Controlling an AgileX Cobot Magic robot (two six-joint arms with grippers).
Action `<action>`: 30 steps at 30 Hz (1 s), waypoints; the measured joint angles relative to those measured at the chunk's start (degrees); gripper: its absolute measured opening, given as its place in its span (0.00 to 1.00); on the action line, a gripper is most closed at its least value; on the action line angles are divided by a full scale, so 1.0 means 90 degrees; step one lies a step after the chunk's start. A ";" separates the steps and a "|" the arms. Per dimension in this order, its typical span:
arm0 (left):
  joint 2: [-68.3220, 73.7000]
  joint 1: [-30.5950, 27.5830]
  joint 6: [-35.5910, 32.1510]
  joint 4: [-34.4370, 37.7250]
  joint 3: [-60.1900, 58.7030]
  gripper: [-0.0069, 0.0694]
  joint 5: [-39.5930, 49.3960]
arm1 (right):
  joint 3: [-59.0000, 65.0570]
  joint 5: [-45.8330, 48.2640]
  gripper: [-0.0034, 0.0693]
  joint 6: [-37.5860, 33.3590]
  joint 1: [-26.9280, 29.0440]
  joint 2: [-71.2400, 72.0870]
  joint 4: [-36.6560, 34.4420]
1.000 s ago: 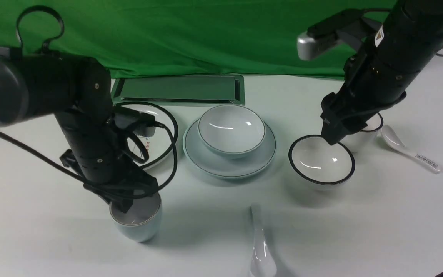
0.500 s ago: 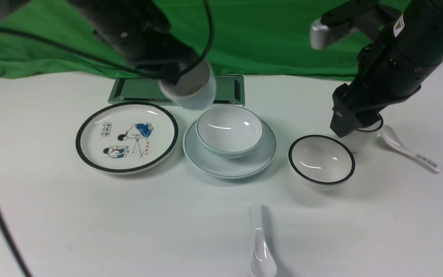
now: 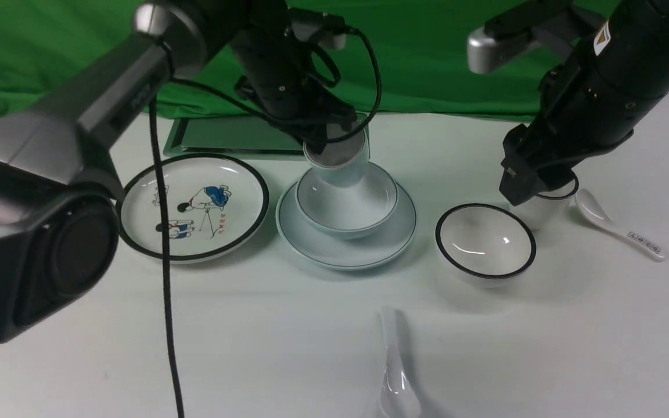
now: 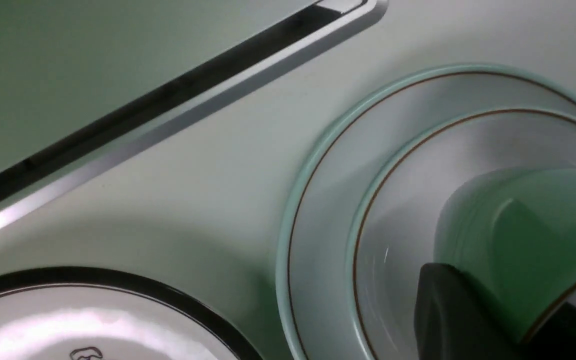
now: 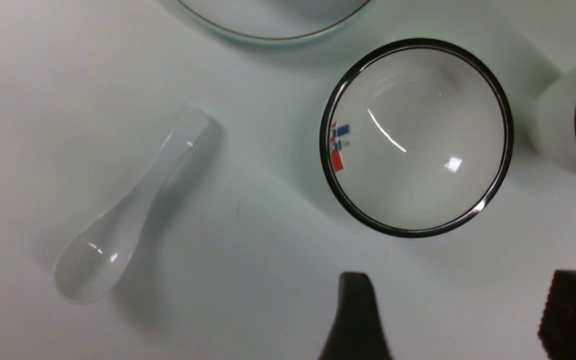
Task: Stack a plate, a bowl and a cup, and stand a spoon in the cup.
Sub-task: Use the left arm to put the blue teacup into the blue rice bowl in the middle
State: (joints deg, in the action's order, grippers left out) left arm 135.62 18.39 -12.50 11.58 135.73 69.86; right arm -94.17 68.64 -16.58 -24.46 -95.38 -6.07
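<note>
The pale blue-green bowl (image 3: 369, 223) sits on the matching plate (image 3: 346, 252) at the table's middle. My left gripper (image 3: 327, 146) is shut on the small blue-green cup (image 3: 340, 168), one finger outside the wall and one inside. It holds the cup slightly tilted, base down inside the bowl. The left wrist view shows the cup (image 4: 518, 225), a finger (image 4: 448, 310), the bowl (image 4: 408, 200) and the plate (image 4: 328, 165). The plain white spoon (image 3: 395, 371) lies near the front edge and also shows in the right wrist view (image 5: 128, 215). My right gripper (image 3: 514, 191) is open and empty, above the black-rimmed bowl's far side.
A cartoon plate (image 3: 192, 206) lies left of the stack. A black-rimmed bowl (image 3: 485, 241), a black-rimmed cup (image 3: 549, 203) and a printed spoon (image 3: 619, 229) are on the right. A flat metal panel (image 3: 270, 136) lies at the back before the green cloth.
My left gripper lifted the cup from the front left, carried it to the back and right, and has lowered it into the bowl. The right gripper rose slightly, then held still.
</note>
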 joint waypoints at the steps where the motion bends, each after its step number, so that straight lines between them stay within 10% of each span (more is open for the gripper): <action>1: 0.0042 0.0000 0.0000 0.0000 0.0000 0.09 0.0000 | 0.0000 -0.0047 0.73 0.0000 0.0000 0.0000 0.0000; 11: 0.0175 0.0183 -0.0082 0.0052 -0.0279 0.16 -0.0007 | 0.0000 -0.0192 0.73 0.0006 0.0000 0.0000 0.0013; 30: -0.1175 0.0373 0.0194 -0.0831 0.0052 0.66 -0.0021 | 0.0089 0.0016 0.72 0.0090 -0.0036 0.0022 -0.0005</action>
State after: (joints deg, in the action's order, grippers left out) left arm 125.04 21.75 -10.75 4.09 136.20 69.67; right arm -93.37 68.79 -15.76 -24.78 -95.18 -6.11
